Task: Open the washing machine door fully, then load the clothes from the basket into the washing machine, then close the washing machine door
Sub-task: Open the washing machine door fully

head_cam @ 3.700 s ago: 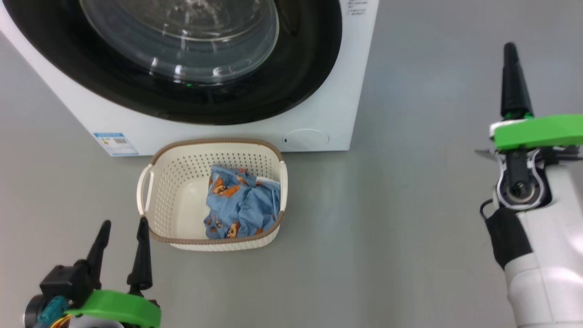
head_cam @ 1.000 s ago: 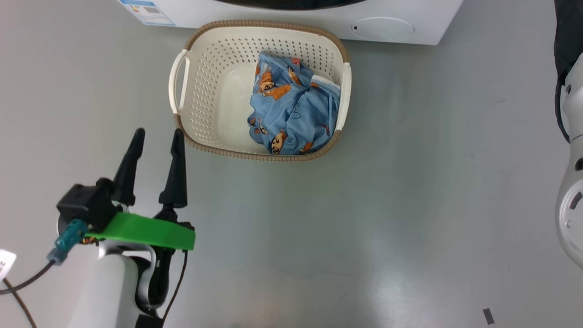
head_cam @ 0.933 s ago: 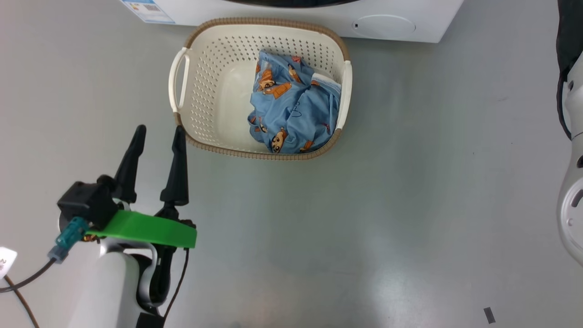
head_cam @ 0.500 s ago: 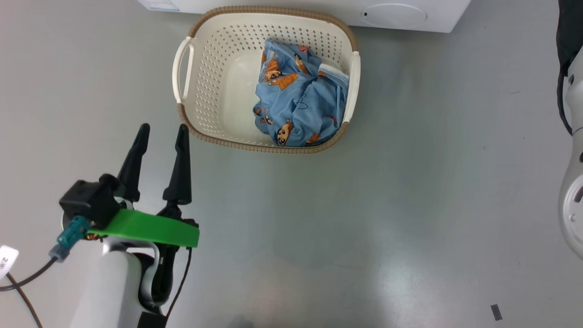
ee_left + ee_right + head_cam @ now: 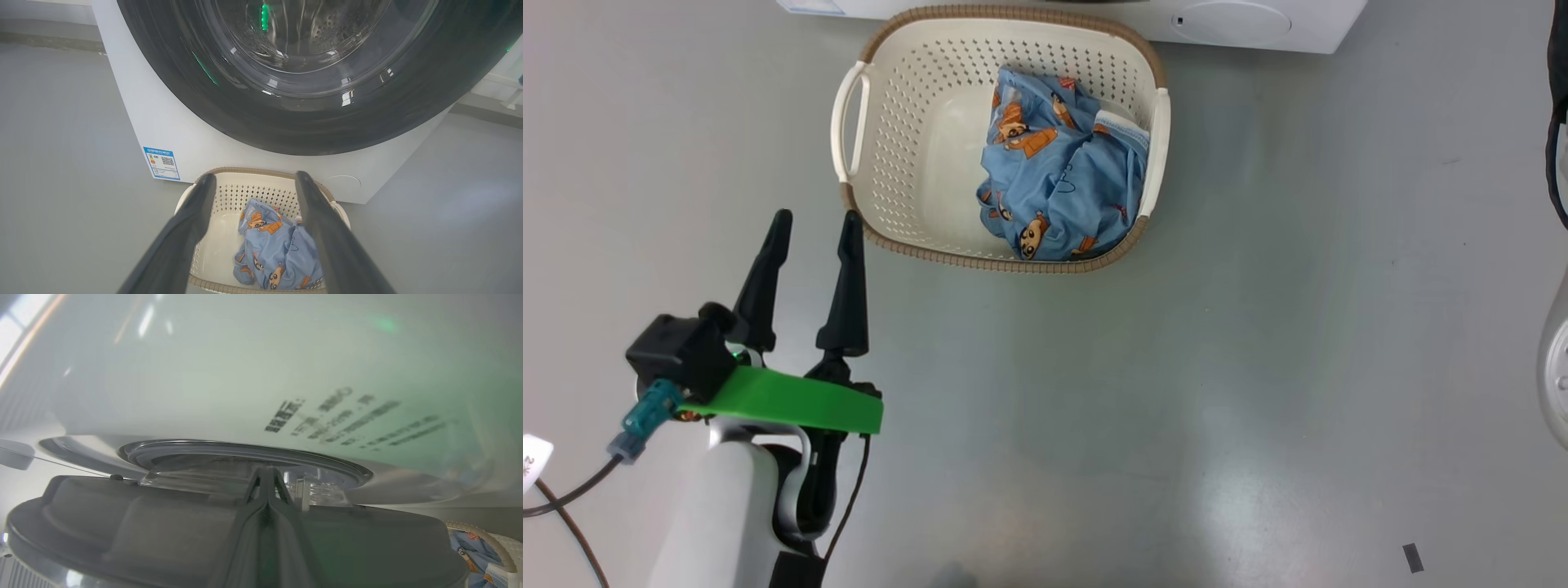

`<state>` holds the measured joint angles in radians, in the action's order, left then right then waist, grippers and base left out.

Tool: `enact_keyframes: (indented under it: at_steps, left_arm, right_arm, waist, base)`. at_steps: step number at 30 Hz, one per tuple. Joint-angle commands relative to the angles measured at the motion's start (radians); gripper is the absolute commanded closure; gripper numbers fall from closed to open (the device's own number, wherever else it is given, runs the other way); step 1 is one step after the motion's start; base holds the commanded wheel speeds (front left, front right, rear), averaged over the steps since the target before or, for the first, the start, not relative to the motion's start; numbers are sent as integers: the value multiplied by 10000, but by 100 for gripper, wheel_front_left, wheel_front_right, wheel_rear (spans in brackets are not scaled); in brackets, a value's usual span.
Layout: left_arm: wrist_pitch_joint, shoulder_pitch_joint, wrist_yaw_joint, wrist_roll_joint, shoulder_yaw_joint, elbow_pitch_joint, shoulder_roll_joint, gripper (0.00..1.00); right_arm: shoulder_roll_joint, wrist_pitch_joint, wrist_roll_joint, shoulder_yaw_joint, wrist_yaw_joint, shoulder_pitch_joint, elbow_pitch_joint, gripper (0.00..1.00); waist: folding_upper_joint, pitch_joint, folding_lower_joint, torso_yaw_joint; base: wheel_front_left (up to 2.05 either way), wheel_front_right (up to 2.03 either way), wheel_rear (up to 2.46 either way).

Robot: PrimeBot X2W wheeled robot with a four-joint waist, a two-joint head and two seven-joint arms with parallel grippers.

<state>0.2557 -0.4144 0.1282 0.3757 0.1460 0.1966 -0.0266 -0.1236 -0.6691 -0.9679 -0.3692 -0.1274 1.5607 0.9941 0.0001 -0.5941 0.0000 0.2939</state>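
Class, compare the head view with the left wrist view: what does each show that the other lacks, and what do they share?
Head view, not the left wrist view: the green bracket and pale forearm behind the open left gripper. Left wrist view, not the head view: the washing machine door and its glass window. Both: that gripper's fingers, the basket, the clothes in it, the grey floor.
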Motion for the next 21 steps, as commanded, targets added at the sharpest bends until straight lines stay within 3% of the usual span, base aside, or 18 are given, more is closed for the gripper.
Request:
enact_keyframes:
  at_steps: [1, 10, 21]
  left_arm:
    - [61, -126, 25, 22, -372, -284, -274, 0]
    - [61, -57, 25, -37, -470, -518, -282, 0]
    - [61, 31, 25, -129, -501, -651, -344, 0]
  right_arm:
    - [625, -369, -74, 190, -33, 117, -361, 100]
    - [672, -1924, -560, -42, -33, -360, -905, 100]
    - [723, -3625, -939, -671, -33, -668, -448, 100]
  waist:
    - [-1, 21, 0, -21]
    - [-1, 186, 0, -106]
    - [-1, 382, 0, -242]
  base:
    - [0, 0, 0]
    - [0, 0, 0]
    - [0, 0, 0]
